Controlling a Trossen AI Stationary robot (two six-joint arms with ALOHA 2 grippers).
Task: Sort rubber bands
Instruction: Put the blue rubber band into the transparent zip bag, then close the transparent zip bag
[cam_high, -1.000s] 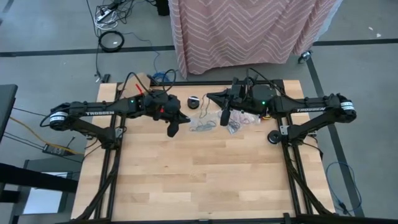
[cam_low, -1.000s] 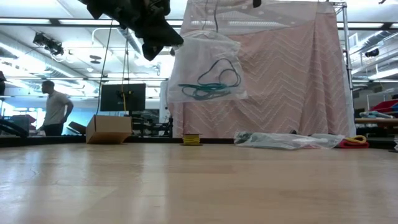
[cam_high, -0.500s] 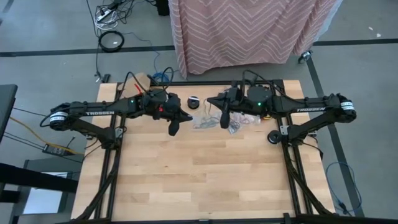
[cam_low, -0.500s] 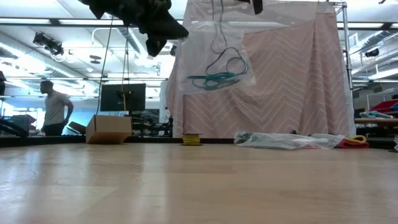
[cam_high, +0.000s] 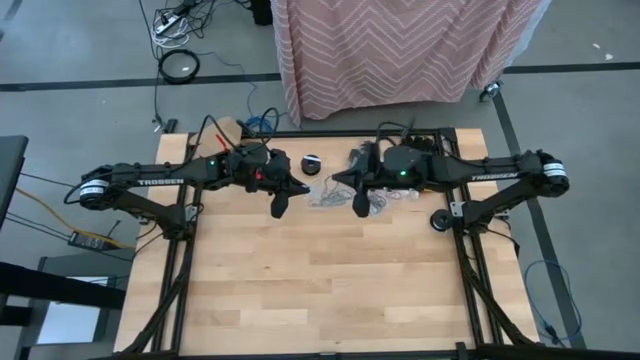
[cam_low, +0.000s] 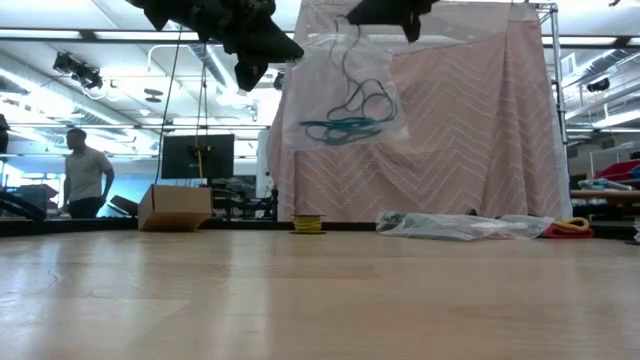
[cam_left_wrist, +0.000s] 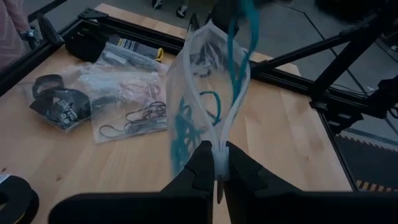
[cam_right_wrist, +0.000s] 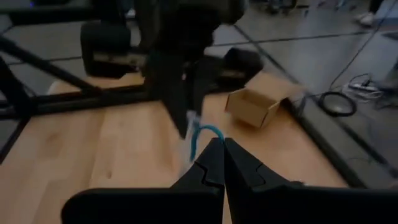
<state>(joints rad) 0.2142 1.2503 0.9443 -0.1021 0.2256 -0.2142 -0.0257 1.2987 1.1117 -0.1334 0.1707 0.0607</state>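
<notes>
A clear plastic bag (cam_low: 340, 95) hangs in the air over the far middle of the table, between my two grippers. Teal and dark rubber bands (cam_low: 340, 125) lie bunched in its lower part. My left gripper (cam_high: 280, 207) (cam_left_wrist: 219, 168) is shut on the bag. My right gripper (cam_high: 360, 205) (cam_right_wrist: 219, 146) faces it from the other side. It is shut, with a teal rubber band (cam_right_wrist: 200, 134) at its fingertips. More rubber bands, black and red, lie in flat clear bags (cam_left_wrist: 127, 93) on the table below. My left gripper pinches an edge of the clear bag (cam_left_wrist: 219, 155) between its two fingers, reaching in from the table's left and slanting a little down. The bag is lifted clear of the table and its mouth gapes open beyond the fingers. My right gripper has the end of a teal rubber band (cam_right_wrist: 210, 132) pinched at its fingertips, coming from the table's right and slanting a little down. The band (cam_left_wrist: 239, 43) runs from the fingers into the bag. I cannot tell whether bag film is caught too.
Flat bags of bands (cam_high: 325, 197) (cam_high: 385, 197) lie at the far middle, with a small black disc (cam_high: 312, 163) behind them. A black roll (cam_left_wrist: 12, 193) sits near the right arm. The near half of the wooden table (cam_high: 320, 290) is bare. A person (cam_low: 88, 175) stands beyond it.
My right gripper has sunk and tipped its fingers further down toward the bag, coming into the top of the low view. The hanging bag has swung a little toward the table's right. Both grippers have stayed shut.
</notes>
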